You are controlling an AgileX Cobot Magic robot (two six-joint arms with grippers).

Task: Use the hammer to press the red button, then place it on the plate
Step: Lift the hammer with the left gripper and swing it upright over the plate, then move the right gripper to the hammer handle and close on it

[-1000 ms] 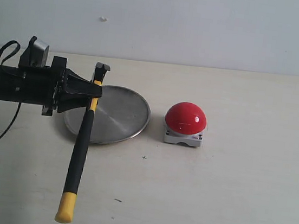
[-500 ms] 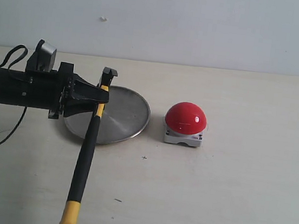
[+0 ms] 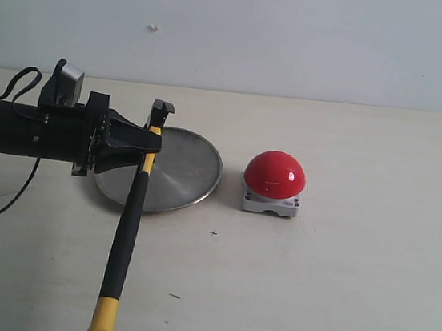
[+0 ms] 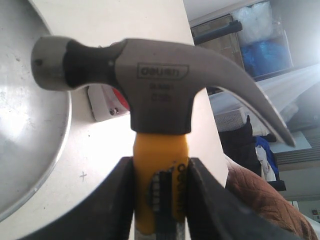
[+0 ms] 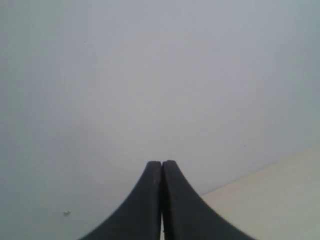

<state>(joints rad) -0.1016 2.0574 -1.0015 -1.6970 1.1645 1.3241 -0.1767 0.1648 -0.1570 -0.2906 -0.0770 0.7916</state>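
The whole layout is given only by the exterior view. There the left arm (image 3: 24, 129) is stretched in from the left, and the hammer (image 3: 128, 219) is held by the left jaws at its yellow neck, just under the dark head. The head is raised in front of the far edge of the plate (image 3: 184, 169). The black handle is slanted down toward the lower edge of the picture, with the yellow end lowest. Whether that end is touching the surface (image 3: 326, 291) cannot be told from this view. The red button (image 3: 275, 174) is seen on its light-grey base to the right of the plate, close beside it but apart from it. The hammer is well away from it.

The grip itself is made clear by the left wrist view. The yellow neck is clamped between the two dark jaws, one on each side, directly below the metal head with its curved claw. Faint stamped lettering is seen on the head. Only a small part of the red button and its base is shown past the head, and the plate rim is cut off at the side.

The right jaws are shown only by the right wrist view. They are pressed together, nothing is held between them, and a pale wall (image 5: 150, 75) is seen behind them.
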